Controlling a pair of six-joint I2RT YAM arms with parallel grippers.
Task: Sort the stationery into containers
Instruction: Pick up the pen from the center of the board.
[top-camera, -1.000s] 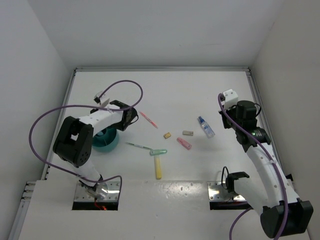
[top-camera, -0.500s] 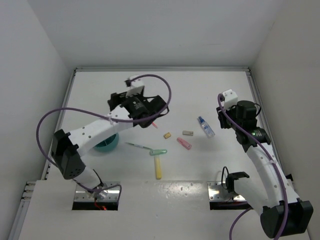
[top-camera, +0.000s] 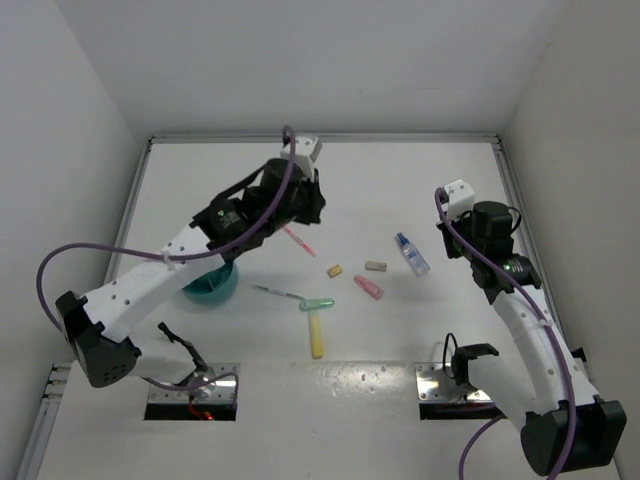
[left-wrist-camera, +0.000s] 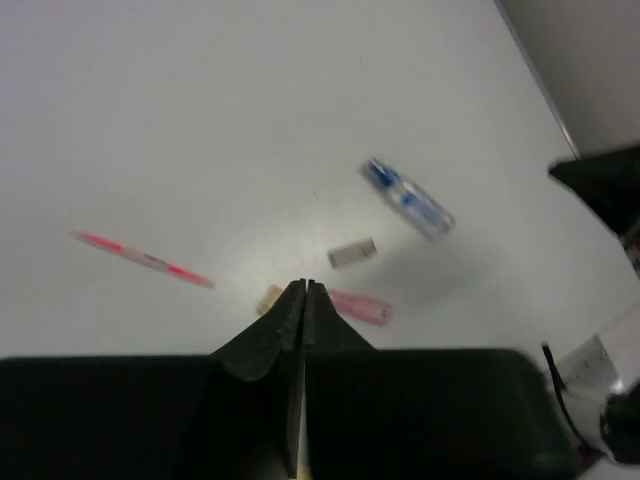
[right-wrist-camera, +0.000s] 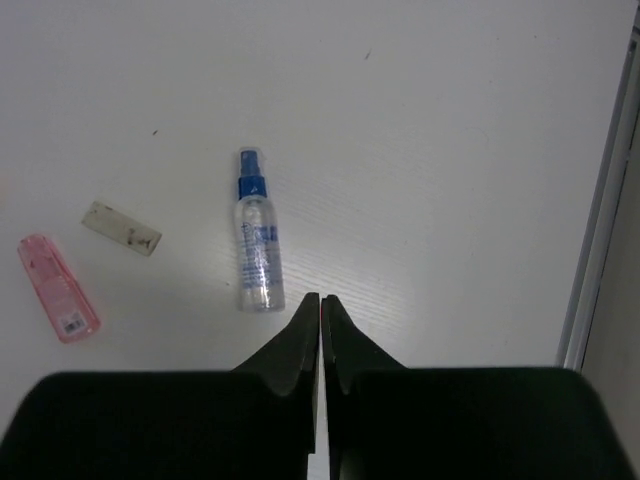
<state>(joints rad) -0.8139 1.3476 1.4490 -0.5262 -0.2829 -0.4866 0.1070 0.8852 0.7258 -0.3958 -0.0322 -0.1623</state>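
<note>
The stationery lies scattered mid-table: a pink-red pen (top-camera: 298, 240), two tan erasers (top-camera: 334, 270) (top-camera: 375, 266), a pink marker (top-camera: 368, 287), a clear blue-capped bottle (top-camera: 411, 254), a green pen (top-camera: 277, 292), a light-blue marker (top-camera: 317, 304) and a yellow marker (top-camera: 316, 336). The teal cup (top-camera: 210, 284) stands at the left, partly under my left arm. My left gripper (left-wrist-camera: 303, 284) is shut and empty, held high above the pen (left-wrist-camera: 143, 258) and erasers. My right gripper (right-wrist-camera: 320, 298) is shut on nothing, just beside the bottle (right-wrist-camera: 257, 232).
A raised rail (top-camera: 320, 138) borders the table at the back, and another rail (right-wrist-camera: 598, 230) runs close to my right gripper. White walls enclose the left, back and right. A purple cable (top-camera: 60, 268) loops off my left arm.
My left arm has swung from over the teal cup up and right to the back middle, its jaws opening on the way and closing again. The right arm has stayed put.
</note>
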